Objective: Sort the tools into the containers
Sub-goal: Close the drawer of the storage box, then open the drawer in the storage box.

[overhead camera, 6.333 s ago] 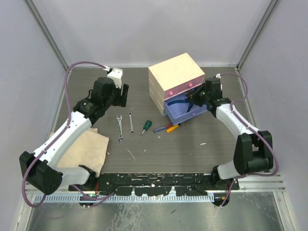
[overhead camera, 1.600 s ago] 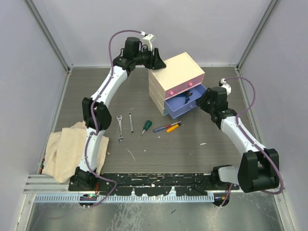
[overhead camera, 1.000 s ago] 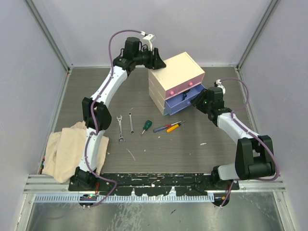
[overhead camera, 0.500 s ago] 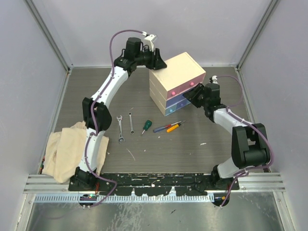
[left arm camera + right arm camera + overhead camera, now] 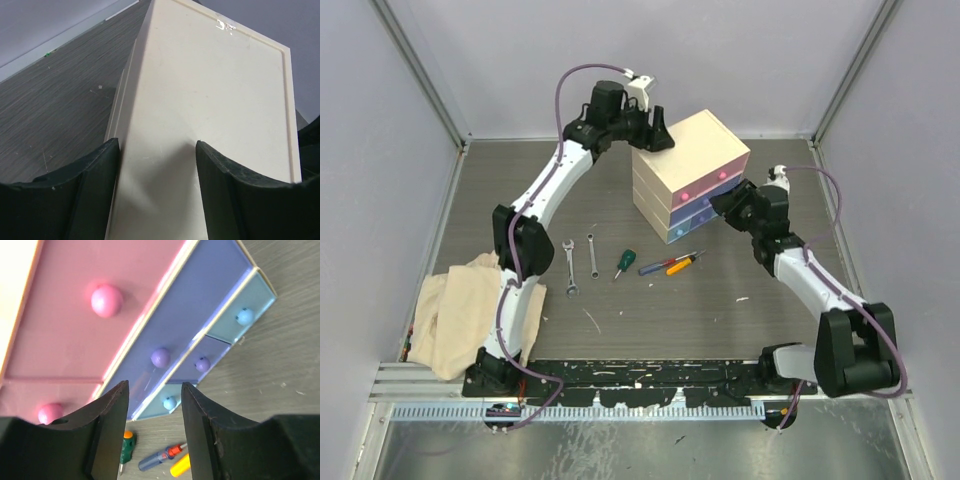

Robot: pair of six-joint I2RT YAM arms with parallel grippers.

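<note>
The cream chest (image 5: 685, 150) stands at the back with its pink (image 5: 705, 182), purple (image 5: 700, 207) and blue drawers (image 5: 692, 230) pushed in. My left gripper (image 5: 658, 128) is open at the chest's back left top corner, its fingers (image 5: 95, 190) astride the cream top (image 5: 210, 90). My right gripper (image 5: 728, 200) is open and empty just off the drawer fronts, facing a purple knob (image 5: 161, 356). Two silver wrenches (image 5: 570, 268) (image 5: 592, 255), a green-handled screwdriver (image 5: 623, 263), a blue-and-red screwdriver (image 5: 655, 266) and an orange-handled one (image 5: 681, 264) lie on the table in front of the chest.
A beige cloth (image 5: 460, 315) lies crumpled at the near left beside the left arm's base. A thin pale stick (image 5: 591, 320) lies in front of the wrenches. Grey walls close in the table on three sides.
The purple drawer, pulled out a second ago, is now pushed in. My right gripper has drawn back a little from the fronts. My left gripper's jaws have widened and shifted slightly right.
</note>
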